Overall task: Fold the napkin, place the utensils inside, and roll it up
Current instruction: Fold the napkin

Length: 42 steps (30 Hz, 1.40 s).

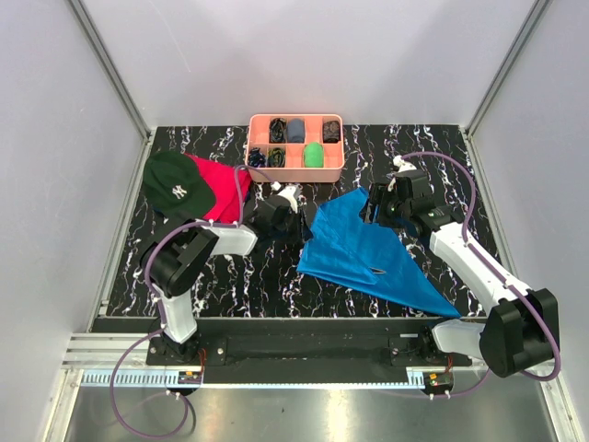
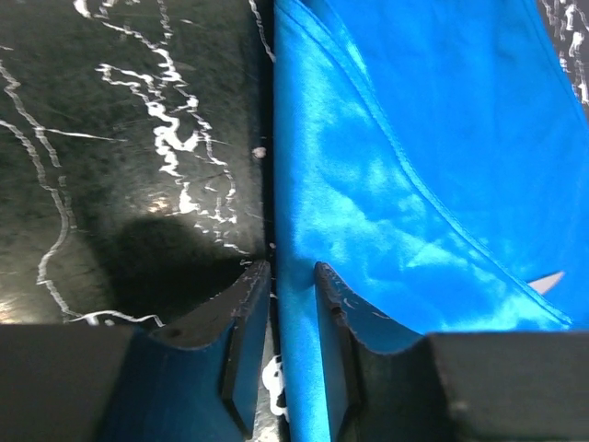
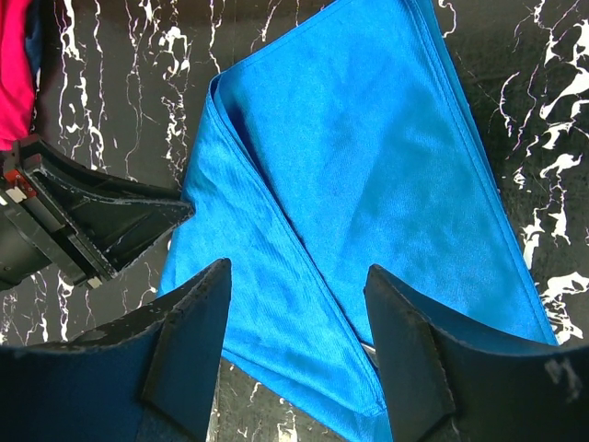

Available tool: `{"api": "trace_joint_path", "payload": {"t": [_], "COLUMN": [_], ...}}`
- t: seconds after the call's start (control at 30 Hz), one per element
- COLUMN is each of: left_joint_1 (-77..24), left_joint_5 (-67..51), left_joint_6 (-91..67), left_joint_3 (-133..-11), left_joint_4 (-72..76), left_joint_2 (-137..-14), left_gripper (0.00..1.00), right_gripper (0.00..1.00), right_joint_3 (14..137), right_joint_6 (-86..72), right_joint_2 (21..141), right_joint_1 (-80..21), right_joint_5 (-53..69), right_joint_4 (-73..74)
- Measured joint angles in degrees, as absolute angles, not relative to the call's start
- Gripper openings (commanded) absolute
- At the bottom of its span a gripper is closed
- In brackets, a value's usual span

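Marble table (image 1: 241, 276), napkin (image 1: 368, 250) edge inside left tool (image 2: 293, 273)

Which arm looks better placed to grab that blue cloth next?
Left, probably: the left claw straddles the edge of the napkin, jaws narrow around it. The right claw hangs open above the napkin.

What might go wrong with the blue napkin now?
1. The left hand has only the very edge of the napkin between its fingers, so the napkin might slip out, or only one layer might lift.
2. The right hand hangs open above the napkin, holding nothing, so a pull could drag the whole napkin sideways and spoil how it is folded.
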<state>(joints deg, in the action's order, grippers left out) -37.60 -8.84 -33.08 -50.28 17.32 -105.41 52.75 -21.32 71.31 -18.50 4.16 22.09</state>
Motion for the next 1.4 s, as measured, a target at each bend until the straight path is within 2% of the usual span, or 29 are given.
{"api": "trace_joint_path", "payload": {"t": [0.1,0.23,0.33,0.7,0.97,1.33,1.4], "left_joint_1": [-37.6,-37.6,-37.6,-34.7,-29.6,-24.3,-24.0], "left_joint_5": [-10.2,-11.2,-11.4,-10.6,-7.9,0.6,1.8], "left_joint_6": [-34.0,-35.0,-35.6,-36.6,-36.6,-36.5,-36.4], "left_joint_3": [-50.0,-49.3,-49.4,-46.8,-38.9,-29.1,-28.3], "left_joint_4": [18.3,19.4,19.4,19.3,18.4,9.9,8.5], "left_joint_2": [-105.7,-106.1,-106.3,-104.1,-96.6,-82.5,-80.9], "left_gripper": [0.27,0.07,0.00,0.00,0.00,0.00,0.12], "right_gripper": [0.69,0.69,0.69,0.69,0.69,0.68,0.68], "right_joint_3": [52.6,52.4,52.4,52.1,51.5,51.5,51.5], "right_joint_6": [-21.3,-21.3,-21.3,-21.4,-22.6,-24.1,-24.5], "right_joint_2": [71.3,71.3,71.3,73.0,76.6,81.2,81.9], "right_joint_1": [-18.5,-18.5,-18.5,-18.5,-18.7,-22.0,-23.2], "right_joint_5": [4.2,4.2,4.2,6.3,9.2,10.2,10.1], "right_joint_4": [22.1,22.1,22.1,21.1,18.7,15.3,14.7]}}
